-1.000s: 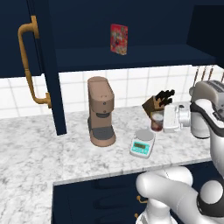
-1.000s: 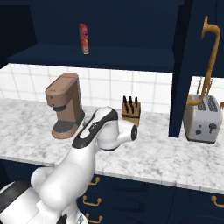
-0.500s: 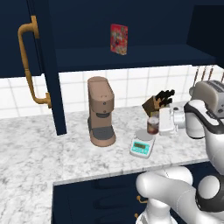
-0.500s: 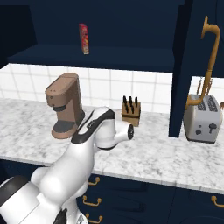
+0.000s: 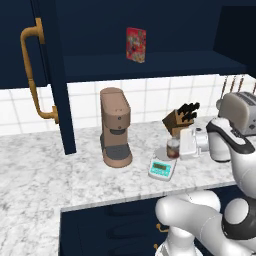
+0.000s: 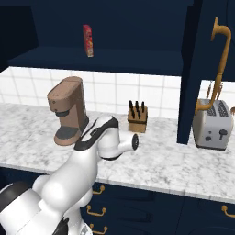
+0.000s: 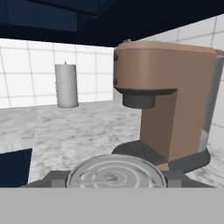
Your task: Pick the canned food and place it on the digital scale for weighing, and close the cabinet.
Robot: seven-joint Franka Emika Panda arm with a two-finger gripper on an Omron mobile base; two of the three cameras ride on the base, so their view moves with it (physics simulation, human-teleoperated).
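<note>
The gripper (image 5: pixel 176 148) holds the can (image 5: pixel 173 148) between its jaws, directly above the scale (image 5: pixel 162 169), which sits on the marble counter (image 5: pixel 45 175) near its front edge, just right of the coffee machine (image 5: pixel 115 127). In the hand view the can's silvery top (image 7: pixel 114 171) lies close below the camera, facing the coffee machine (image 7: pixel 168 100). The cabinet door (image 5: pixel 35 70) stands open, with a red box (image 5: pixel 136 44) on the shelf inside.

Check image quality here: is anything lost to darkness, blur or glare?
Left base view: sharp and evenly lit, though the open cabinet interior is near black around the red box. Right base view: same dark shelf. Hand view: the canned food lid is crisp, no glare.
</note>
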